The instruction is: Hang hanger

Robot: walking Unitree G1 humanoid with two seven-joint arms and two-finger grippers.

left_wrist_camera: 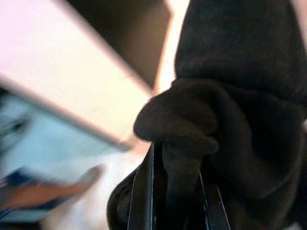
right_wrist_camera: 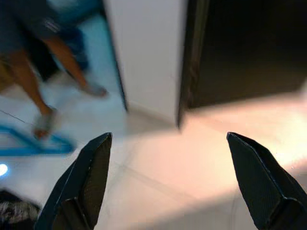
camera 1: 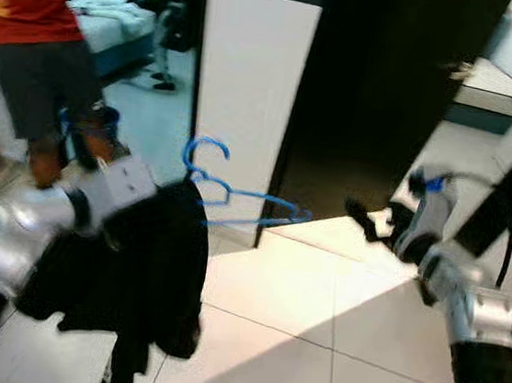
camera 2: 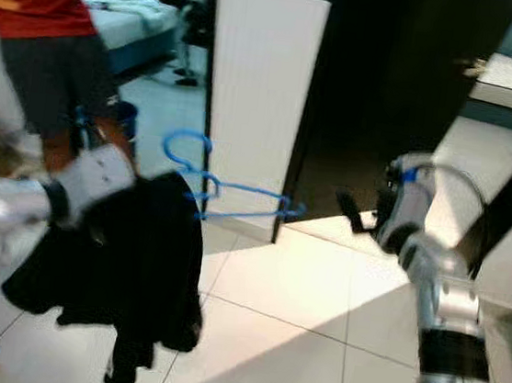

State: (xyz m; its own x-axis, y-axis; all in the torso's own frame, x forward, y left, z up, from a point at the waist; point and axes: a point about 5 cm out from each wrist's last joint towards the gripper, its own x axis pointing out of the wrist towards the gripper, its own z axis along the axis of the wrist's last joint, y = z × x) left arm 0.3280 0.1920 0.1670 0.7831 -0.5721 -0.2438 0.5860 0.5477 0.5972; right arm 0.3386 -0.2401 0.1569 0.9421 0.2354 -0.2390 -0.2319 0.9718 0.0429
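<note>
Left gripper [left_wrist_camera: 175, 191], clenched on the black garment [camera 1: 135, 279], carries the blue hanger [camera 1: 237, 199], long axis pointing across toward the released right gripper [right_wrist_camera: 175, 187] nearby.

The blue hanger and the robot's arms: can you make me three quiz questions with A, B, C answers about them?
1. Where is the black garment?
A. on the floor
B. hanging from the left gripper
C. on the bed

2. What colour is the hanger?
A. blue
B. red
C. white

3. How is the right gripper?
A. shut on the hanger
B. shut on cloth
C. open, holding nothing

Answers: 1 B, its fingers pinch a fold of the cloth. 2 A, the blue wire juts out beside the garment. 3 C, its fingers stand wide apart over the tiled floor.
</note>
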